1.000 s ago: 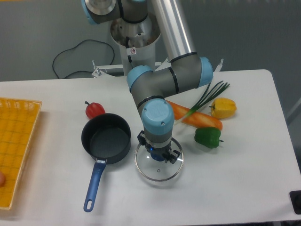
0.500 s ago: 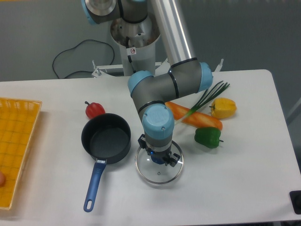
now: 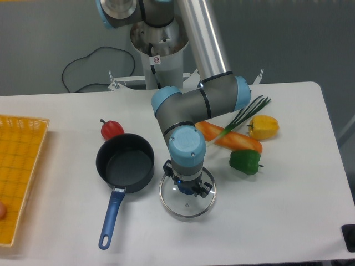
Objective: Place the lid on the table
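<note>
Since the lid (image 3: 187, 198) appears flat on the table (image 3: 277, 210), just right of the saucepan (image 3: 125, 164), open gently, lift straight; fingers (image 3: 186, 187) hidden, state undeterminable.
</note>
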